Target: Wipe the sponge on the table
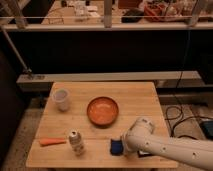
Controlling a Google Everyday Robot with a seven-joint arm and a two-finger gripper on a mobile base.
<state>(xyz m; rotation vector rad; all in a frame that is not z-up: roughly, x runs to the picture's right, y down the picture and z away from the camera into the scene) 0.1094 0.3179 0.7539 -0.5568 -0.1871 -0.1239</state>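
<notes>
The sponge (116, 146) is a small dark-blue block near the front edge of the light wooden table (135, 97), just right of the can. My white arm reaches in from the lower right, and its wrist covers the gripper (123, 145), which sits right at the sponge's right side. The arm hides part of the sponge.
An orange bowl (103, 111) sits mid-table, a white cup (61, 99) at the left, a can (76, 142) and an orange carrot (52, 141) at the front left. A flat box (145, 153) is mostly hidden under the arm. A grey ledge (100, 77) runs behind.
</notes>
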